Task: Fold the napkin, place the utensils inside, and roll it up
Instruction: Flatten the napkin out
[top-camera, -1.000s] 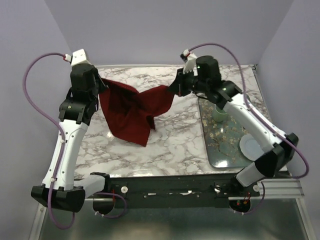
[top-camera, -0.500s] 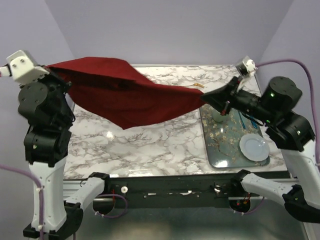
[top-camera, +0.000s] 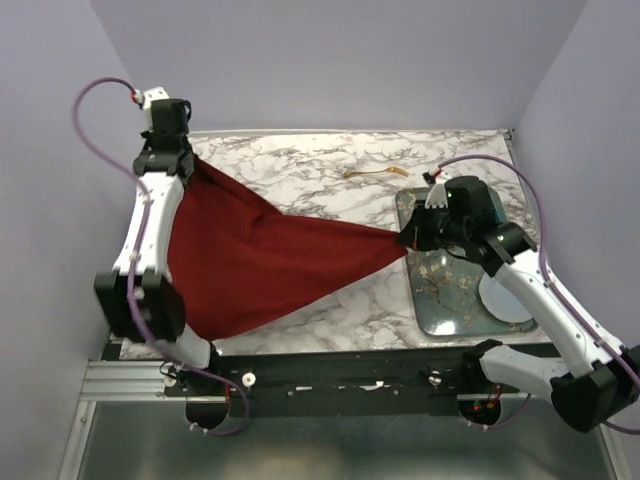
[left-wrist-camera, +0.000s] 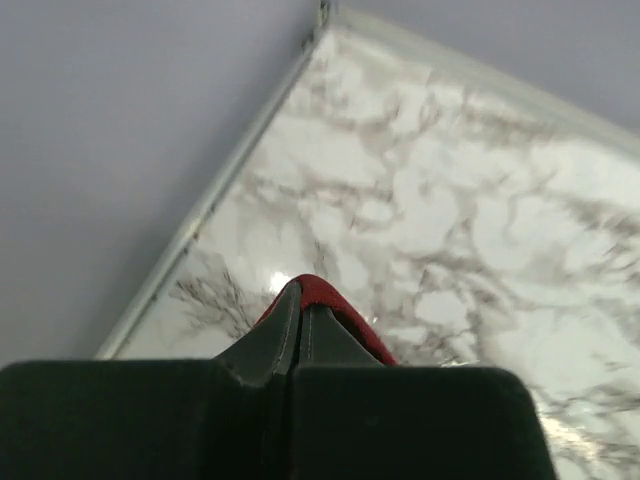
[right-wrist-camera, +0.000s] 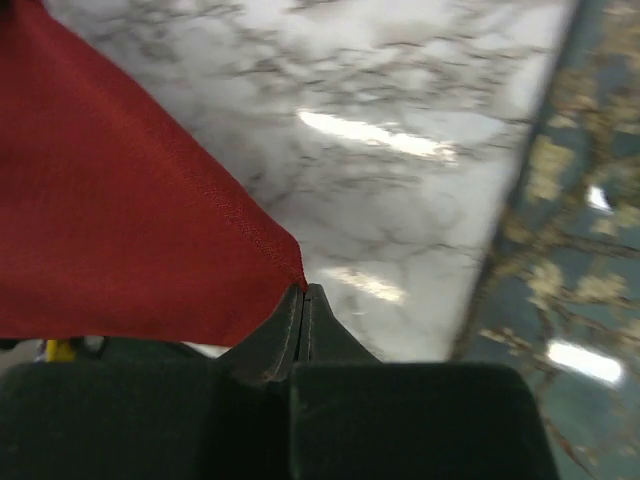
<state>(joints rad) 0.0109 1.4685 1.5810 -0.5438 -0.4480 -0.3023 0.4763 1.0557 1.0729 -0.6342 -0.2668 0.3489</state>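
Note:
The dark red napkin (top-camera: 255, 260) is stretched between both arms over the marble table, sagging toward the near left edge. My left gripper (top-camera: 190, 165) is shut on one corner at the far left; a red tip of napkin (left-wrist-camera: 325, 295) pokes past its closed fingers. My right gripper (top-camera: 403, 240) is shut on the opposite corner beside the tray; the cloth (right-wrist-camera: 120, 210) fans out to the left of its closed tips (right-wrist-camera: 304, 290). One gold utensil (top-camera: 375, 172) lies on the table at the back, apart from the napkin.
A patterned tray (top-camera: 455, 295) stands at the right with a white plate (top-camera: 505, 300) on it. The marble table (top-camera: 330, 195) has a raised rim at the back and left. Purple walls close in on both sides.
Both arms have swung down from high above the table. The napkin, held up in the air before, now hangs low and stretched toward the near left.

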